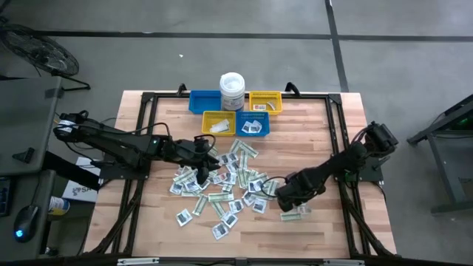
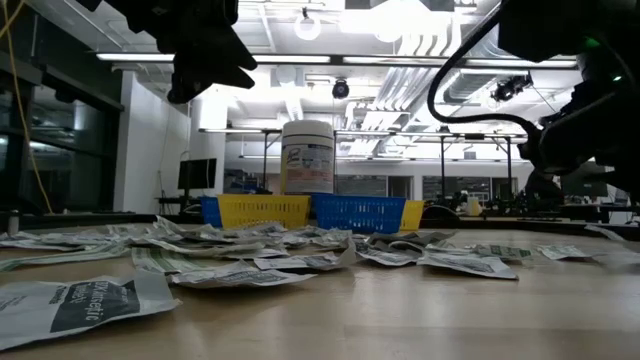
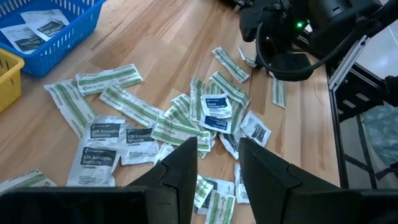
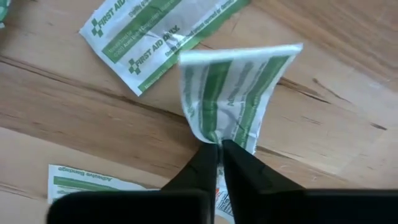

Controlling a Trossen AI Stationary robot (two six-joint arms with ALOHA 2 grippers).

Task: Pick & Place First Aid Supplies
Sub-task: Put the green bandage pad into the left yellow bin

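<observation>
While the left gripper (image 3: 214,171) hovers parted over the packet pile (image 1: 218,185), the right gripper (image 4: 219,149), lower right in the high view, pinches a green-and-white strip (image 4: 233,93).

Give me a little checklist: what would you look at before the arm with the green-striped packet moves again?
1. Right gripper shut on the green-striped packet: ok, jaws pinch its lower edge.
2. One packet only in the jaws: cannot tell; another strip shows just beneath the fingers.
3. Packet clear of the table: cannot tell.
4. Bins at the far edge have room: ok, few packets inside.
5. Left gripper out of the way: ok, it hangs open over the pile, apart from the right arm.
</observation>
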